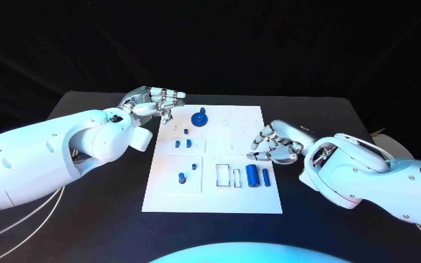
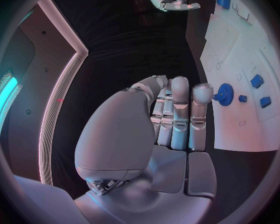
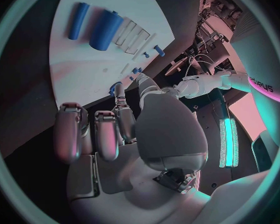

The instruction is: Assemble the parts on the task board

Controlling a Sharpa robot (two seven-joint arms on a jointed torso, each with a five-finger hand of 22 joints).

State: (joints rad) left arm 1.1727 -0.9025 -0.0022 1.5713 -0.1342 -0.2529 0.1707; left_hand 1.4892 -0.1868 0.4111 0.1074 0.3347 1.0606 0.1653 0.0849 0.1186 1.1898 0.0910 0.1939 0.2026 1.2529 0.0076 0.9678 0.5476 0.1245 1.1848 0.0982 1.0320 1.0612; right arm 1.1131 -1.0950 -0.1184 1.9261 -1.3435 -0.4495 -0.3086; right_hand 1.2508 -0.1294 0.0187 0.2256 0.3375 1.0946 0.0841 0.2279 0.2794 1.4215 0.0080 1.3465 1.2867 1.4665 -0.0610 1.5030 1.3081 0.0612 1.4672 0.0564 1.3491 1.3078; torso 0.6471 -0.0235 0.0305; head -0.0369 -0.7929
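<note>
Black backdrop all round, and a black desk (image 1: 105, 208) under me carrying the white rectangular task board (image 1: 215, 199).

My left hand (image 1: 156, 103) sits at the board's far left corner, fingers extended side by side and grasping nothing; in the left wrist view its fingertips (image 2: 202, 92) reach close to the blue gear-shaped part (image 1: 201, 118), though I cannot tell if they touch it. My right hand (image 1: 275, 144) hovers over the board's right edge, fingers loosely curled and apart, also holding nothing.

Outward from the right hand, just near and left of it, lie the large blue cylinder (image 1: 252, 175) and the slim blue rod (image 1: 266, 176), side by side, with two empty rectangular slots (image 1: 229, 176) beside them. Further left a blue upright peg (image 1: 182, 178) stands in its square, and two small blue blocks (image 1: 182, 144) sit mid-board on the left.

Assembly looks well under way to me. My worry is the cylinder: round and lying loose, it could roll off toward the board's edge if my fingers nudge it sideways on approach. On the left, a careless sweep past the gear could knock it off its seat.
</note>
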